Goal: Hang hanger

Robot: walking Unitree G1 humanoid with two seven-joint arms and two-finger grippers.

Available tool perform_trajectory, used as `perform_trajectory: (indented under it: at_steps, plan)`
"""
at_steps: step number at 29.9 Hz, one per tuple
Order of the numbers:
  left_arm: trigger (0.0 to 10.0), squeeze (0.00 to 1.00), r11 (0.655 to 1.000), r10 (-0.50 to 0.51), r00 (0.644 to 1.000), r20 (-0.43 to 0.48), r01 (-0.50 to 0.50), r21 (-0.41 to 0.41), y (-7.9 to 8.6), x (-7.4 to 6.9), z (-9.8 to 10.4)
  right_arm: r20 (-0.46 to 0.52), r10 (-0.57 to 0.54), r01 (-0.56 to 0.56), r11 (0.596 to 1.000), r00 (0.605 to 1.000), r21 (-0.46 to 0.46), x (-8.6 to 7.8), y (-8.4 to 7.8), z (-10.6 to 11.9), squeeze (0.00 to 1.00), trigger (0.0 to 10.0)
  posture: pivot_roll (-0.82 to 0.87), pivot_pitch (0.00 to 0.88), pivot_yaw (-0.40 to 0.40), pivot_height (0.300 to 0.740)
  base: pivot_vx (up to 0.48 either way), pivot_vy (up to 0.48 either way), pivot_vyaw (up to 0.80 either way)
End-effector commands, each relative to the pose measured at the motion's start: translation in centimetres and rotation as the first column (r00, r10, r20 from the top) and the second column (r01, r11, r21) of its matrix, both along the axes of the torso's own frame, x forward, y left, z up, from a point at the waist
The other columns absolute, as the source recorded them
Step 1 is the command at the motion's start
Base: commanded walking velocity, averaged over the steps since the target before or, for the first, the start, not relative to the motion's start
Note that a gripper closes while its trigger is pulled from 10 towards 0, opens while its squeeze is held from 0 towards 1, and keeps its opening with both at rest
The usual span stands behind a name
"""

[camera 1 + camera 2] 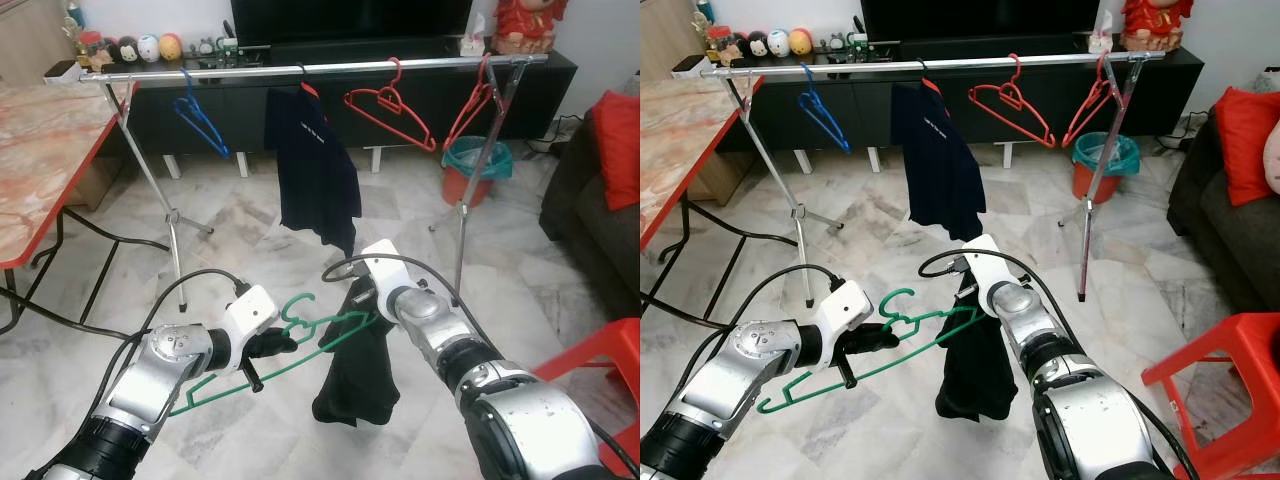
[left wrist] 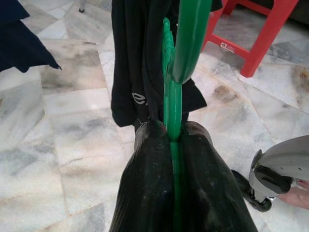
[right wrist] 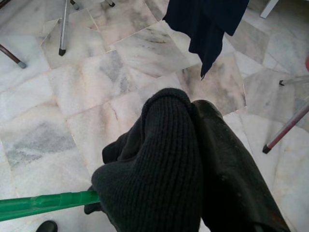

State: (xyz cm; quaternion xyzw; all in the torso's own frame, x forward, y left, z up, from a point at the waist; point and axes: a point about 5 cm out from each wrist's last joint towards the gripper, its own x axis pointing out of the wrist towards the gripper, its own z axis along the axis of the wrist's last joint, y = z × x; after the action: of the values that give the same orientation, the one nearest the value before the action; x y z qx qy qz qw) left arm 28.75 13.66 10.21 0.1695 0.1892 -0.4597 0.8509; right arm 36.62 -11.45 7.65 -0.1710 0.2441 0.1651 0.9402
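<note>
While the left tool [image 1: 268,345] clamps the green hanger [image 1: 300,340] low above the floor, the right tool [image 1: 357,297] pinches the black garment [image 1: 357,380] draped on it; any tug could slide that cloth off.

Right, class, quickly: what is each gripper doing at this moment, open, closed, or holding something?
Left gripper: closed on the green hanger.
Right gripper: closed on the black garment draped over that hanger.
</note>
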Motion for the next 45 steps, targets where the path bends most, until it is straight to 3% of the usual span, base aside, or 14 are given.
perform_trajectory:
  at_steps: [1,6,15,22,29,36,39,45]
  plan:
    - [10.0,0.00,1.000,0.023,0.999,0.025,-0.023,0.009,0.3,0.5,0.3,0.054,0.034,-0.035,0.999,0.998,0.013,0.9,1.0,1.7,0.00,10.0,-0.02,0.000,0.045,0.740,0.000,0.000,0.00]
    - [10.0,0.00,0.999,0.055,0.997,0.062,-0.054,-0.008,0.0,0.9,0.7,0.051,0.045,-0.045,0.999,0.998,0.008,0.8,1.0,1.7,0.00,10.0,-0.02,0.000,0.044,0.740,0.000,0.000,0.00]
    - [10.0,0.00,0.988,0.157,0.978,0.134,-0.156,-0.019,0.1,2.0,0.9,0.088,0.138,-0.131,0.987,0.986,-0.091,1.2,1.1,2.6,0.00,10.0,-0.02,0.000,0.047,0.740,0.000,0.000,0.00]
    - [10.0,0.00,0.957,0.286,0.944,0.163,-0.291,0.007,1.4,2.9,1.1,0.097,0.131,-0.108,0.972,0.987,-0.211,1.0,-0.6,2.3,0.00,10.0,-0.02,0.000,0.047,0.740,0.000,0.000,0.00]
    - [10.0,0.00,0.947,0.318,0.927,0.199,-0.321,-0.018,1.5,3.4,1.7,0.097,0.120,-0.096,0.970,0.988,-0.225,0.8,-1.0,2.1,0.00,10.0,-0.03,0.000,0.047,0.740,0.000,0.000,0.00]
    - [10.0,0.00,0.969,0.224,0.962,0.158,-0.203,-0.141,0.0,2.6,2.2,0.147,0.221,-0.187,0.958,0.964,-0.218,1.0,0.6,3.9,0.00,10.0,-0.03,0.000,0.046,0.740,0.000,0.000,0.00]
    - [10.0,0.00,0.983,0.118,0.989,0.088,-0.104,-0.150,-0.2,1.5,2.0,0.160,0.215,-0.178,0.960,0.963,-0.217,1.2,0.4,4.5,0.00,10.0,-0.03,0.000,0.047,0.740,0.000,0.000,0.00]
    - [10.0,0.00,0.987,-0.009,0.999,0.031,0.014,-0.159,-0.1,0.1,1.9,0.189,0.223,-0.182,0.960,0.956,-0.213,1.4,0.6,5.6,0.00,10.0,-0.03,0.000,0.049,0.740,0.000,0.000,0.00]
